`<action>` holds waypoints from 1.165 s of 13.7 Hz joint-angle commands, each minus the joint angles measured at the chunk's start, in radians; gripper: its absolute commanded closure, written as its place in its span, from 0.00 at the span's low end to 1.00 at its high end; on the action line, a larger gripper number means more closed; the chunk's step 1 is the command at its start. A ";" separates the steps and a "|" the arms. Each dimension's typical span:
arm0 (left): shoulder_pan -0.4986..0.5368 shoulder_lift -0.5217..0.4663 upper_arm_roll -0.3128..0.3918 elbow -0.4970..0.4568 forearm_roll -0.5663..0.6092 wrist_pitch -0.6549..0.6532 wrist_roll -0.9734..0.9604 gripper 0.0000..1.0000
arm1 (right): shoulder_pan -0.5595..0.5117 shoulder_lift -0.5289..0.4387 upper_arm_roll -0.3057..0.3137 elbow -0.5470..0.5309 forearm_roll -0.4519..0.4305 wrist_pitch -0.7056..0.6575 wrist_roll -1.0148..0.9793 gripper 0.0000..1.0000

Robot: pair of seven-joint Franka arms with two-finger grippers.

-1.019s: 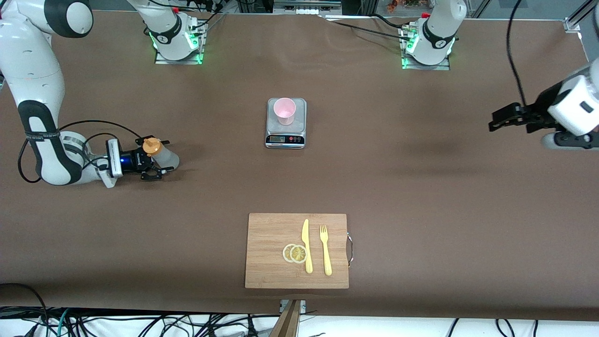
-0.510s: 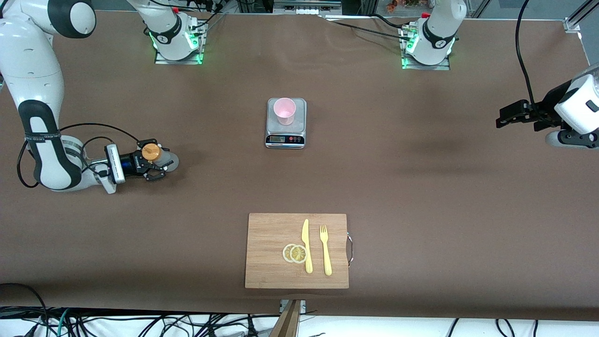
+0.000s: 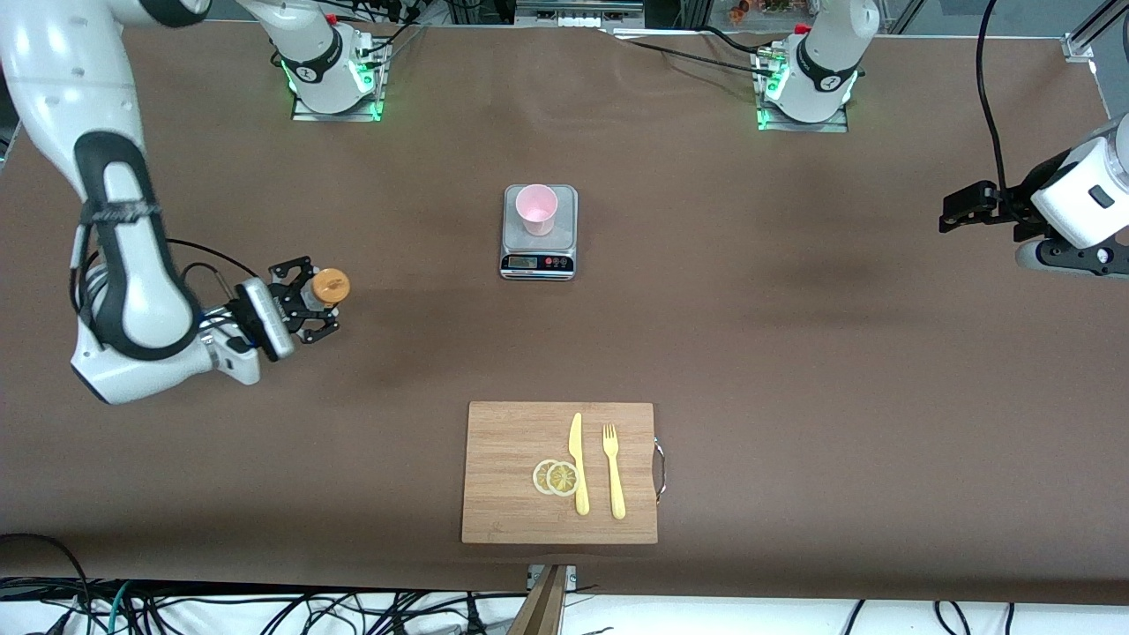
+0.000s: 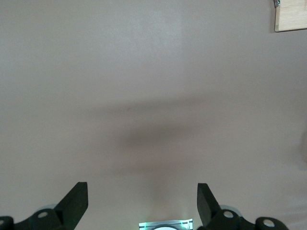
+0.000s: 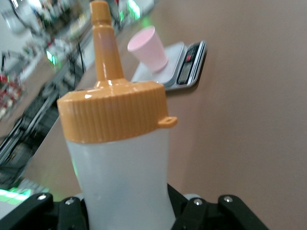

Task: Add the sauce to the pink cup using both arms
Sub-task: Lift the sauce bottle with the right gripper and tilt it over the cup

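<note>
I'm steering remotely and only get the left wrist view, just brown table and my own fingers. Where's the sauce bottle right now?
Observer: The right gripper is shut on the sauce bottle, toward the right arm's end of the table.
Operator: And the pink cup?
Observer: The pink cup stands upright on a kitchen scale mid-table.
Operator: Anything else around?
Observer: A cutting board nearer the front camera carries a knife, fork and lemon slices.

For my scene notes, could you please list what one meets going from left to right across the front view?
Right gripper shut on the sauce bottle → pink cup on the scale → left gripper, open, waiting over the table's left-arm end.
</note>
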 commanded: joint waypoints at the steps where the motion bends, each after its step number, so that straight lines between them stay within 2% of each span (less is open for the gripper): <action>1: 0.000 -0.005 -0.001 0.000 0.025 -0.015 0.025 0.00 | 0.080 -0.078 0.111 -0.018 -0.230 0.040 0.258 1.00; 7: -0.001 0.015 -0.001 0.026 0.024 -0.023 0.025 0.00 | 0.184 -0.080 0.328 -0.023 -0.551 0.058 0.638 1.00; 8: -0.001 0.016 -0.001 0.027 0.024 -0.024 0.025 0.00 | 0.203 -0.078 0.345 -0.029 -0.572 0.058 0.690 1.00; 16: 0.011 0.018 0.004 0.027 0.013 -0.024 0.028 0.00 | 0.391 -0.058 0.347 -0.084 -0.738 0.041 0.940 1.00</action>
